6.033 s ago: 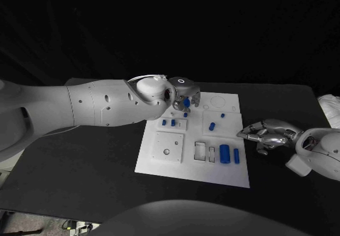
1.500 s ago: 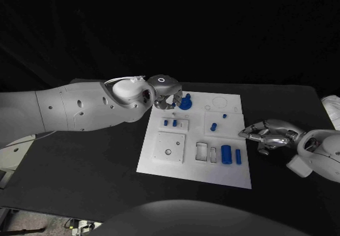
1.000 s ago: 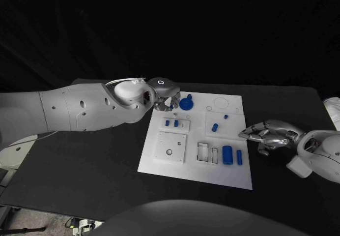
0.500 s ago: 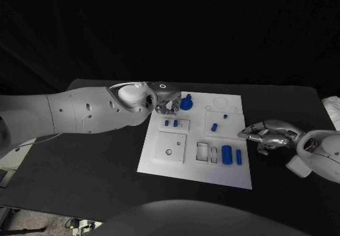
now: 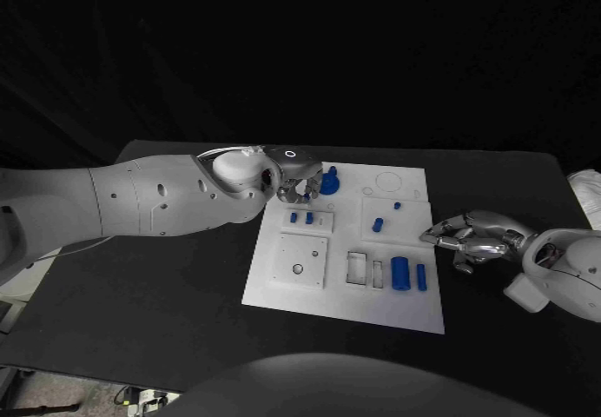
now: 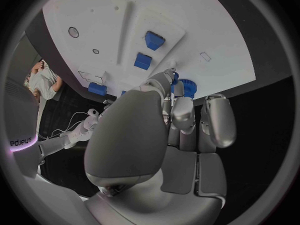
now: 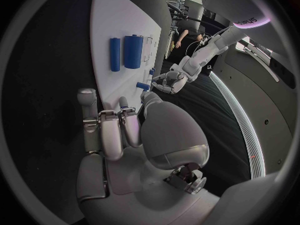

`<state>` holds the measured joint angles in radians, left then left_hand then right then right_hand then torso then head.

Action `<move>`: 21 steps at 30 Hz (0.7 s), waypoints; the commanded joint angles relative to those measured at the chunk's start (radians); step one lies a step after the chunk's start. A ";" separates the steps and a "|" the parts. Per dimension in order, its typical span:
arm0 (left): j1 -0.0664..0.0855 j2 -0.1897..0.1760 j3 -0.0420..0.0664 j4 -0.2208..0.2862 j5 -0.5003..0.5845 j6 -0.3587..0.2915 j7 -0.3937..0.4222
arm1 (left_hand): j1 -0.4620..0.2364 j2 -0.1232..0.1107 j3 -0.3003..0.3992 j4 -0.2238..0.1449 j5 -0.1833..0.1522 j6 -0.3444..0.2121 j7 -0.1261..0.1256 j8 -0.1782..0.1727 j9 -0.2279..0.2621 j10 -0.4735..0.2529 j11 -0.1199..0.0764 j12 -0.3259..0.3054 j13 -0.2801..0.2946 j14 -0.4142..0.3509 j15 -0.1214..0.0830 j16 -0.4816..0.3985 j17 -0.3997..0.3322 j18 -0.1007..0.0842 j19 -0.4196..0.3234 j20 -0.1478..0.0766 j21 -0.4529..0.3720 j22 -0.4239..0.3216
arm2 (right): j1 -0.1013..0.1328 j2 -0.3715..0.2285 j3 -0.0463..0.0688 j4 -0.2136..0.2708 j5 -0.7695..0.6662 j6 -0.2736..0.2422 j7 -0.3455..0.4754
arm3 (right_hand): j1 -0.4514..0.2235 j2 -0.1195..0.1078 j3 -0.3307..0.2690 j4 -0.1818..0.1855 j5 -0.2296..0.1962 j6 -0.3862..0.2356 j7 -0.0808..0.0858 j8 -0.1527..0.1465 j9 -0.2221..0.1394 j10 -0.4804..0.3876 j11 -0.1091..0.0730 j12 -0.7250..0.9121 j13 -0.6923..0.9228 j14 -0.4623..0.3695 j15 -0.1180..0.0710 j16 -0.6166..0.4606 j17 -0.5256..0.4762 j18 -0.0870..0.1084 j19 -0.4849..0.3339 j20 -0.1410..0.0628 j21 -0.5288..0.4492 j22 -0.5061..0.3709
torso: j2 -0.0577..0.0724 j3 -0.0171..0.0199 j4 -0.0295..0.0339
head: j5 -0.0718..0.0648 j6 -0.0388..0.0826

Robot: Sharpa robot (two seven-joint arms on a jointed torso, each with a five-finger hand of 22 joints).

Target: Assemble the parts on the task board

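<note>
Nearest me, two blue cylinders [image 5: 407, 273] lay loose on the task board [image 5: 288, 291], unplaced. My right hand [image 5: 471, 240] idled beside it, fingers curled, holding nothing. Farther, my left hand [image 5: 295, 180] pinched a small blue peg beside the blue gear [image 5: 328, 183].

A black table [image 5: 163, 287] stands before a dark backdrop [image 5: 376, 69].

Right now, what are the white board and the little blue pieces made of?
The white board looks like smooth matte plastic: flat, even white, with crisp cut-out slots. The blue pieces look like plastic too, solid colour with a faint sheen, though painted metal can't be ruled out.
</note>
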<state>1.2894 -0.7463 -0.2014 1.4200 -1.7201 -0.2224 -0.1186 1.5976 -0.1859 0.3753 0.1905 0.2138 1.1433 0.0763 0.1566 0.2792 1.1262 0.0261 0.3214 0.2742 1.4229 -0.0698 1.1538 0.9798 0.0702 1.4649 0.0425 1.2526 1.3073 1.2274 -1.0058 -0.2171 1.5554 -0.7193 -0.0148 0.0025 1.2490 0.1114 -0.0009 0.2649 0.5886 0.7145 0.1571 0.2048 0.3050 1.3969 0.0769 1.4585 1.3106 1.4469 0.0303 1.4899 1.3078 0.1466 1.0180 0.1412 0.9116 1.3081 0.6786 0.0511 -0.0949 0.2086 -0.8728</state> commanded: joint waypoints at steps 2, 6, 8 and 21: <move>-0.001 0.004 0.000 -0.002 0.004 0.030 -0.002 | 0.003 0.003 0.006 -0.001 -0.004 -0.009 0.000 -0.007 -0.002 0.016 -0.012 -0.002 0.000 0.002 -0.002 -0.008 -0.004 -0.003 -0.007 -0.004 -0.007 0.174 | -0.001 0.002 -0.001 0.000 -0.002 0.010 0.007 | 0.007 -0.006 0.006 0.001 0.005 0.006 -0.001 0.001 0.001 -0.006 -0.002 -0.005 0.145 -0.010 0.000 -0.003 0.158 0.004 -0.003 0.001 -0.004 0.053 | 0.000 0.0001 0.0008 | -0.002 0.000; -0.001 0.005 0.000 -0.005 0.004 0.041 -0.008 | 0.003 0.002 0.006 -0.001 -0.005 -0.011 0.000 -0.009 -0.003 0.015 -0.011 -0.005 -0.002 0.000 -0.001 -0.012 -0.009 -0.002 -0.008 -0.004 -0.011 0.173 | -0.001 0.002 -0.001 -0.001 -0.002 0.010 0.007 | 0.007 -0.006 0.006 0.001 0.005 0.006 -0.001 0.001 0.001 -0.006 -0.002 -0.005 0.145 -0.010 0.000 -0.003 0.158 0.004 -0.003 0.001 -0.004 0.053 | -0.001 0.0001 0.0001 | -0.003 0.000; -0.001 0.005 0.000 -0.007 0.004 0.043 -0.010 | 0.003 0.003 0.007 -0.001 -0.005 -0.011 0.001 -0.010 -0.003 0.015 -0.011 -0.006 -0.002 -0.001 -0.001 -0.014 -0.012 -0.002 -0.009 -0.003 -0.013 0.172 | -0.001 0.002 -0.001 -0.001 -0.002 0.011 0.006 | 0.007 -0.006 0.006 0.001 0.005 0.006 -0.001 0.001 0.001 -0.006 -0.002 -0.005 0.145 -0.010 0.000 -0.003 0.158 0.004 -0.003 0.001 -0.004 0.053 | 0.000 0.0003 0.0006 | -0.004 0.000; -0.002 0.010 0.000 -0.013 0.004 0.043 -0.009 | 0.004 0.002 0.008 -0.001 -0.006 -0.013 0.001 -0.012 -0.004 0.013 -0.010 -0.011 -0.004 -0.004 0.000 -0.018 -0.016 -0.002 -0.011 -0.003 -0.016 0.171 | -0.002 0.003 -0.001 -0.004 0.002 0.011 0.004 | 0.008 -0.006 0.007 0.001 0.005 0.007 -0.001 0.001 0.001 -0.006 -0.002 -0.005 0.145 -0.011 0.000 -0.004 0.157 0.004 -0.004 0.001 -0.005 0.053 | 0.000 0.0004 0.0020 | -0.006 0.000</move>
<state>1.2874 -0.7389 -0.2013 1.4061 -1.7183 -0.1922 -0.1264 1.5943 -0.1894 0.3773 0.1882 0.2108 1.1358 0.0763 0.1481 0.2760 1.1347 0.0174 0.3154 0.2678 1.4229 -0.0698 1.1420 0.9651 0.0703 1.4613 0.0389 1.2431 1.3073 1.2272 -1.0036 -0.2168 1.5512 -0.7168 -0.0147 0.0026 1.2490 0.1115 -0.0009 0.2649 0.5886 0.7145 0.1570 0.2049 0.3060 1.3970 0.0769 1.4585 1.3107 1.4396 0.0303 1.4899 1.3076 0.1465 1.0180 0.1412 0.9117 1.3078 0.6780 0.0512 -0.0933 0.2027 -0.8728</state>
